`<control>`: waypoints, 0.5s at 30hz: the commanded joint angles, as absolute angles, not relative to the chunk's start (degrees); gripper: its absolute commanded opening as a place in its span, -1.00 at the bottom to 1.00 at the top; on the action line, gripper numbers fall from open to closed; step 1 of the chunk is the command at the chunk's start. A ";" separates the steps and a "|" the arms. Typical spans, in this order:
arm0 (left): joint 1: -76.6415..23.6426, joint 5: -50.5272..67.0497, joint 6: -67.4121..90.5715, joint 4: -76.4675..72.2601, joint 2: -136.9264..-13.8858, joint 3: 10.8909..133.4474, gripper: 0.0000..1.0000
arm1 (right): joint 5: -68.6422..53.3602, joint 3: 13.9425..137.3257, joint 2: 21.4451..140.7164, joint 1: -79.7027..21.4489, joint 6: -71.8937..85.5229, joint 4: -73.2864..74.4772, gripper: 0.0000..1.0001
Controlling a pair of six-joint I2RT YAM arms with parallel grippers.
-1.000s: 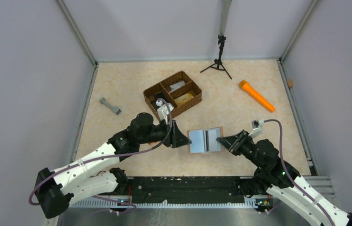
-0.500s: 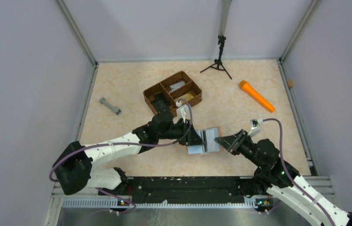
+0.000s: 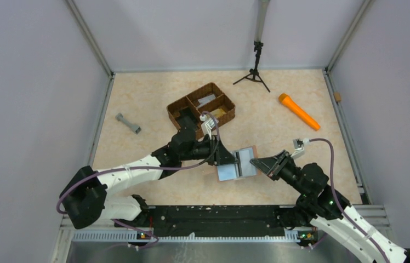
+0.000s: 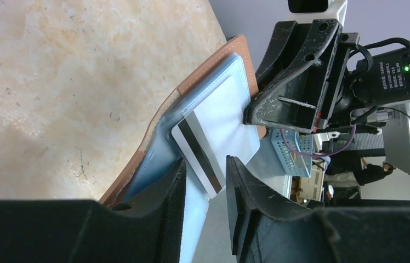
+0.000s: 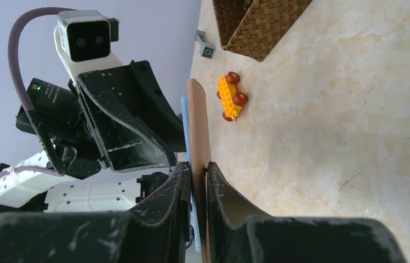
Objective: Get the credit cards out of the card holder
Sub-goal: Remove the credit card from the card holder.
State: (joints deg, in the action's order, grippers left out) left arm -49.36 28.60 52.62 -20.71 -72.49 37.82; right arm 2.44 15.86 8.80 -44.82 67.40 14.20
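Note:
The card holder (image 3: 245, 160) lies open, pale blue-grey inside with a tan-brown rim, between the two arms. My right gripper (image 3: 256, 163) is shut on its right flap; in the right wrist view the fingers pinch the brown edge (image 5: 197, 120) at the gripper (image 5: 198, 167). My left gripper (image 3: 228, 159) reaches over the left half. In the left wrist view a white credit card (image 4: 194, 150) with a black stripe sticks out of the card holder (image 4: 219, 93) into the gap of the left gripper (image 4: 205, 164), whose jaws stand apart without touching it.
A brown woven basket (image 3: 201, 109) with three compartments stands behind the left arm. An orange cylinder (image 3: 299, 111) lies at the right, a grey dumbbell-shaped piece (image 3: 128, 123) at the left, a small black tripod (image 3: 255, 68) at the back. A yellow toy car (image 5: 231, 96) sits near the basket.
The left arm swung right from beside the card holder to over its left half. The holder turned slightly, and its near left corner shifted.

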 commanded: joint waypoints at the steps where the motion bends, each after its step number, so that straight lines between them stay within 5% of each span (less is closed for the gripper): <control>1: -49.14 27.06 51.54 -19.03 -69.70 37.46 -0.27 | 2.67 18.62 7.43 -44.56 68.49 9.67 -1.00; 15: -49.13 31.54 56.22 -26.85 -72.11 35.61 -0.21 | 1.63 16.33 7.40 -44.56 72.95 5.12 -1.00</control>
